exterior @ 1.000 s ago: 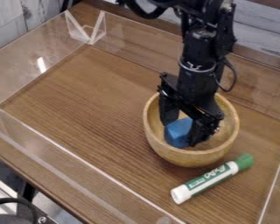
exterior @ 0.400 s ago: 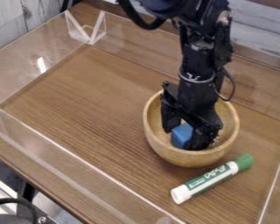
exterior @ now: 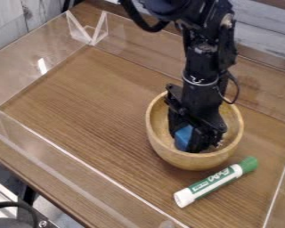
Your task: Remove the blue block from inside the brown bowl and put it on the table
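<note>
The brown bowl (exterior: 169,153) sits on the table (exterior: 85,98) at the right front. Inside it lies the blue block (exterior: 182,135), only partly visible between the black fingers. My gripper (exterior: 191,136) reaches straight down into the bowl, and its fingers stand close together on either side of the block, shut on it. The block still rests low inside the bowl, below the rim.
A green-and-white marker (exterior: 216,182) lies on the table just in front of the bowl, to the right. Low clear plastic walls (exterior: 38,62) border the tabletop on the left and back. Bare wood stretches left of the bowl.
The gripper has dropped a little deeper into the bowl and its fingers have drawn together onto the blue block. The bowl and marker have stayed put.
</note>
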You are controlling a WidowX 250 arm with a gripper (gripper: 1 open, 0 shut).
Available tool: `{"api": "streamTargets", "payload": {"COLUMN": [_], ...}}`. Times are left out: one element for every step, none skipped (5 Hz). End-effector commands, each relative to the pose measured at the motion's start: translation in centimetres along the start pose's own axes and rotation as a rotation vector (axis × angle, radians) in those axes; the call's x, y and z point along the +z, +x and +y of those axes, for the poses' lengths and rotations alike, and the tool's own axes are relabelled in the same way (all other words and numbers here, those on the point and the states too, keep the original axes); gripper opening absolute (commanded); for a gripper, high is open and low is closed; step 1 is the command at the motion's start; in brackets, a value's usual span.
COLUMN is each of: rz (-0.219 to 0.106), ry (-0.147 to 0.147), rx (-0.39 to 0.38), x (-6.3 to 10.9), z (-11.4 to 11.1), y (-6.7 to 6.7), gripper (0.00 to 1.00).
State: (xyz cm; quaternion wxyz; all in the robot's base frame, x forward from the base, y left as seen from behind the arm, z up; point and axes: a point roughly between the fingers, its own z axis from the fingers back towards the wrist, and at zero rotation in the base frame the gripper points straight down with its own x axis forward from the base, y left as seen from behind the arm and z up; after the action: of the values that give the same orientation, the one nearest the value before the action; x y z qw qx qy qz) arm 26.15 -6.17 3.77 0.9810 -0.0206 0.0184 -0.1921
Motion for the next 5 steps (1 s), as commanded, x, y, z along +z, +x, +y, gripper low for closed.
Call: {"api": "streamTargets", "payload": {"rz": [-0.038, -0.035, -0.035, -0.033, -0.057], "ry": [0.012, 0.015, 0.019, 0.023, 0.046], "rx": [-0.002, 0.002, 0.020, 0.038, 0.086], "x": [1.4, 1.8, 2.7, 3.5, 6.3], "z": [0.4, 0.5, 0.6, 0.8, 1.2], "y": [0.7, 0.8, 0.5, 0.2, -0.2], "gripper": [0.00, 0.00, 0.00, 0.00, 0.00]}}
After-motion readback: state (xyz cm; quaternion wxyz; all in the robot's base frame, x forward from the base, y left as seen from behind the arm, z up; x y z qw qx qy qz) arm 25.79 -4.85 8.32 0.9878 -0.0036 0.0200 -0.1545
